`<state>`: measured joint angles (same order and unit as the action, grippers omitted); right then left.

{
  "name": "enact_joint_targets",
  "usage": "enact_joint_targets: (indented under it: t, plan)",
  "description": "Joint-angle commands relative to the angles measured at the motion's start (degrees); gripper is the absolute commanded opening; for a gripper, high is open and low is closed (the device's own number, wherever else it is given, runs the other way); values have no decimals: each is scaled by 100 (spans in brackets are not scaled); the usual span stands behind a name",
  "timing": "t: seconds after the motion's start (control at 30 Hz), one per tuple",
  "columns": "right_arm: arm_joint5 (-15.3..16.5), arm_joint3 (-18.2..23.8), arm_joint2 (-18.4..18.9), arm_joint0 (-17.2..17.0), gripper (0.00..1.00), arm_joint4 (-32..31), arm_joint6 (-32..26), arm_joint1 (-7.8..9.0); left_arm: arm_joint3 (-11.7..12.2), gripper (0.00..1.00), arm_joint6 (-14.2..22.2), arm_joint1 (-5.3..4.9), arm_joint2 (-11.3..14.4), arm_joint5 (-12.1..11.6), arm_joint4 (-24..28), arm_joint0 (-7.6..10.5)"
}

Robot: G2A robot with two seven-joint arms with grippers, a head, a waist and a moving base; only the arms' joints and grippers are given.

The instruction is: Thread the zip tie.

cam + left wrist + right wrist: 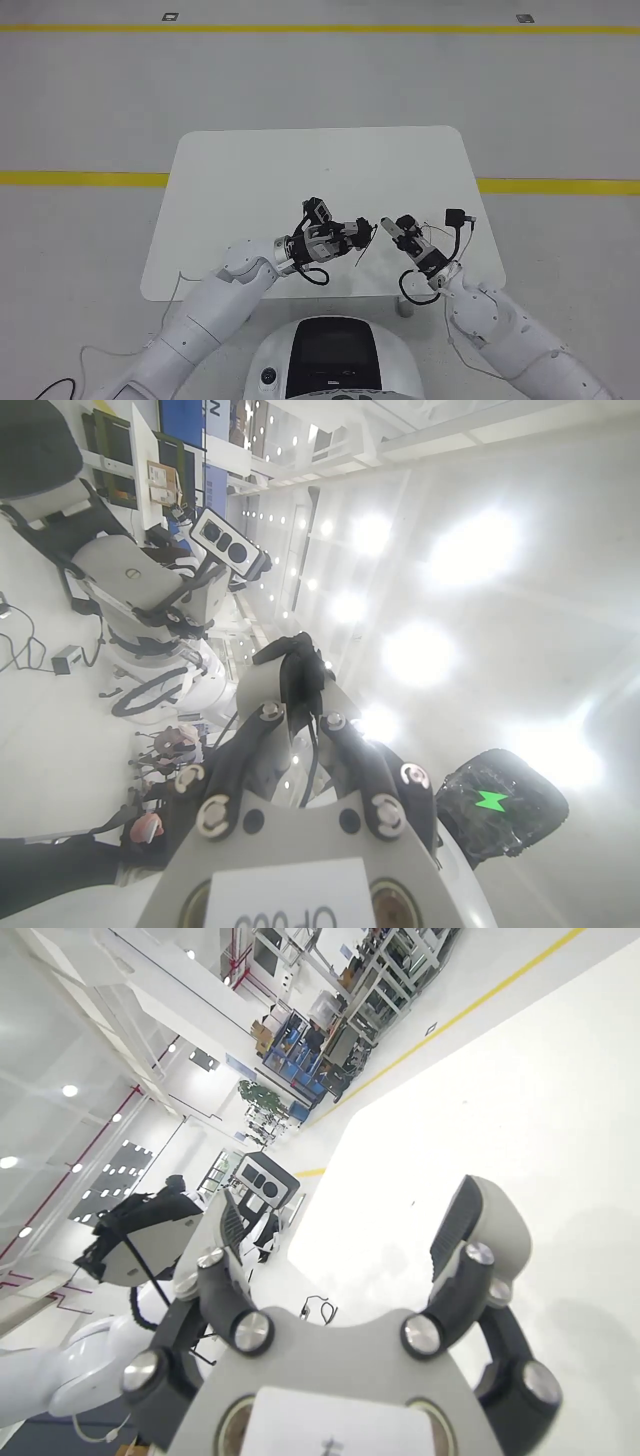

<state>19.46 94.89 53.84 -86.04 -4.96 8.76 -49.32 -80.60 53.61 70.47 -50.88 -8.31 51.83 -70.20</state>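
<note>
- Claw by claw, top view first: left claw [362, 231] pinched shut on the zip tie [364, 250], up in the air over the near part of the white surface [300, 180]. Seen as a thin black strand slanting down from the pinch, free end touching nothing.
- Same view, right claw [392, 227]: just beside the left one, tips turned towards it, apart from the strand, holding nothing.
- Left wrist view, left claw [295, 672]: dark pads pressed together. Cannot tell which end of the tie sits inside. Zip tie [312, 750]: a thin strand running back from the pinch between the finger links.
- Right wrist view, right claw [347, 1190]: spread wide, nothing between the ribbed pads. Off to one side, left claw [107, 1238] with the zip tie [147, 1268] sticking out of it in a straight line.
- Handling, as a judgement: very light, so no load worth minding. Narrow and smooth, so likely to slip or twist in a loose pinch. Springy rather than limp: keeps its line when held at one end, yet bends easily and may flick if let go.
- Where to take hold, again a judgement: probably on the free tail a little short of its tip, flat faces against the pads, with enough bare end left to steer into the head's slot. Too far from the tip: a wobbling end. Too near: a blocked slot.
</note>
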Motion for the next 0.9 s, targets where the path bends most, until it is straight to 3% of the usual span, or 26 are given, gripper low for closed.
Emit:
enact_joint_targets:
  t: [0.0,0.37,0.67,0.87]
  plan:
    - [2,48,148,-40,100,266,-117,3,0,0,0,0,0,0,0,0]
    - [2,551,1112,-547,100,1101,-1192,79,0,0,0,0,0,0,0,0]
    - [2,811,1822,-985,100,1373,-1683,8,0,0,0,0,0,0,0,0]
    - [2,955,1970,-1096,100,1452,-1877,-49,0,0,0,0,0,0,0,0]
